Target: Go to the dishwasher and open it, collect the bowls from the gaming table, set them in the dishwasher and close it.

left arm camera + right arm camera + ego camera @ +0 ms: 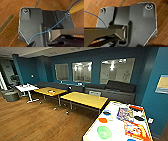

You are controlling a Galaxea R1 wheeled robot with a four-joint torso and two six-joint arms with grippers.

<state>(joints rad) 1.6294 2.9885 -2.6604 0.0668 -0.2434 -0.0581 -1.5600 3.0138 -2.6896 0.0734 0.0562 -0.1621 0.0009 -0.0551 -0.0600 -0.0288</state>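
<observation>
The gaming table [113, 128], long and white-topped, reaches into the head view from the lower right. On it lie a green bowl [104, 132], an orange bowl [102, 120] and a blue-rimmed dark bowl [107, 112], with a sliver of another blue bowl [131, 140] at the frame's bottom edge. Colourful board-game boards [133, 129] and a game box [124, 113] lie beside them, and a dark oval dish [139, 118] sits further right. The dishwasher is out of view. Both wrist views look down past the robot's dark plate at wooden floor [8, 18].
Two yellow-topped tables [83, 99] stand mid-room, with a small white table [26, 88] and grey poufs [11, 95] to the left. A dark sofa [117, 90] lines the teal wall under windows. Open wooden floor [37, 122] spreads across the left foreground.
</observation>
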